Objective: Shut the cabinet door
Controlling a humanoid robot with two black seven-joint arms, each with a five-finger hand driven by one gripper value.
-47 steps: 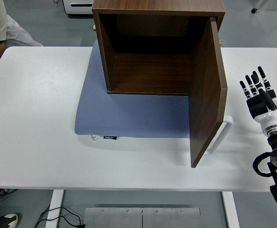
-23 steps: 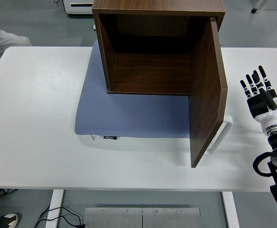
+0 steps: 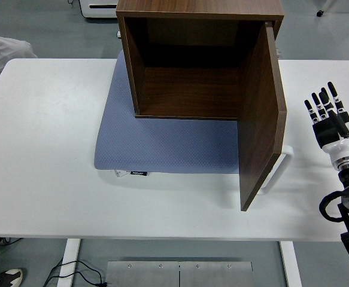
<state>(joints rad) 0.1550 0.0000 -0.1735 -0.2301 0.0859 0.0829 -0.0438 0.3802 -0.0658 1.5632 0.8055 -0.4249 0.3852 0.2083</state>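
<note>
Right hand (image 3: 328, 116) stayed spread, empty, beside open cabinet door (image 3: 261, 119); person's sleeve (image 3: 3, 45) mostly withdrawn, cropped.

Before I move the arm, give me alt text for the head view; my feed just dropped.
A brown wooden cabinet stands empty on a blue-grey mat on a white table, its door swung wide open toward the camera, a white handle on its outer face. The right robot hand, fingers open, hovers right of the door without touching it.

White table (image 3: 42, 179); grey floor (image 3: 54, 30); metal plate (image 3: 179, 274) under table.
</note>
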